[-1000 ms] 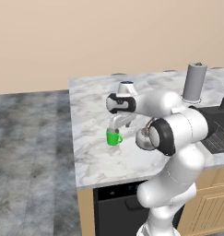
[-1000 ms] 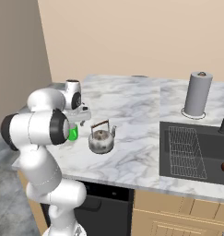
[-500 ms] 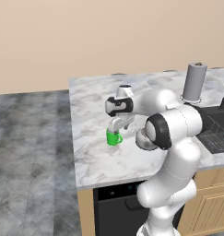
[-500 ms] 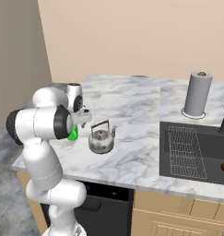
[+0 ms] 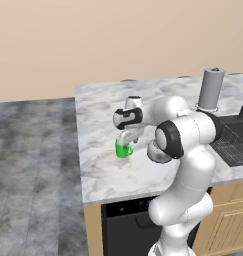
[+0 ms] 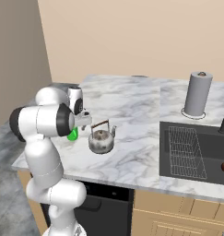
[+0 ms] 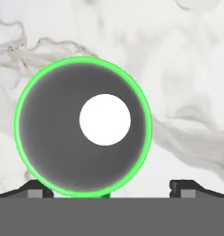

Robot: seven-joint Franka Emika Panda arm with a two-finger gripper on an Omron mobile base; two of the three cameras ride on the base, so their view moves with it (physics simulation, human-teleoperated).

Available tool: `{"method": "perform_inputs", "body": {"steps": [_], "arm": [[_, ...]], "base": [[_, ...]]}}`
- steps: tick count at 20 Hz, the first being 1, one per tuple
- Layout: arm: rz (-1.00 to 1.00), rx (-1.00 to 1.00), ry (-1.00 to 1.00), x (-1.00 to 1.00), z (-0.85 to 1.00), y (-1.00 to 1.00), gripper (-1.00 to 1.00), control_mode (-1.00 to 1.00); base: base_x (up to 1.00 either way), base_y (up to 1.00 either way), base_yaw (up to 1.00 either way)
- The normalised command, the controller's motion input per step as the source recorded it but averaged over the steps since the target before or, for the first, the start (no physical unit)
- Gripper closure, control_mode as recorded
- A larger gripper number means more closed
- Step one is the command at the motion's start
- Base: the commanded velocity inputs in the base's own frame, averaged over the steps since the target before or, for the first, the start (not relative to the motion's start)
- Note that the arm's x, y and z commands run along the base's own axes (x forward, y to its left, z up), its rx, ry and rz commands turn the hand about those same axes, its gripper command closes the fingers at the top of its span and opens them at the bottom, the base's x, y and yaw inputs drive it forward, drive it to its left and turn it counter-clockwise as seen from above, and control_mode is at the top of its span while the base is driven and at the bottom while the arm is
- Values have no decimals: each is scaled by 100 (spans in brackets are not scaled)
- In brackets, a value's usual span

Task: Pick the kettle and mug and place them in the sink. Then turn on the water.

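Gripper (image 7: 111,189) is wide open, pointing straight down over the mug (image 7: 83,127) on the counter (image 5: 100,170). Mug sits a bit off to 1 side, w/ 1 tip by its rim.

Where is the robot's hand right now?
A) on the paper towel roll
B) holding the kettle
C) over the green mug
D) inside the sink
C: the open hand hangs right above the green mug on the counter, and the hand view looks straight down into the mug.
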Motion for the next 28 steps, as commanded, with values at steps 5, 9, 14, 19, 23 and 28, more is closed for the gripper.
{"method": "perform_inputs", "body": {"steps": [5, 9, 14, 19, 23, 28], "arm": [[3, 0, 2, 0, -15, 6, -100, -100], [3, 0, 1, 0, -6, 11, -100, -100], [3, 0, 1, 0, -4, 8, 100, -100], [0, 0, 0, 0, 0, 0, 100, -100], [0, 0, 0, -18, 0, 1, 100, -100], [0, 2, -9, -61, 16, -2, 100, -100]], "base": [[0, 0, 0], [0, 0, 0], [0, 0, 0], [0, 0, 0], [0, 0, 0], [0, 0, 0]]}}
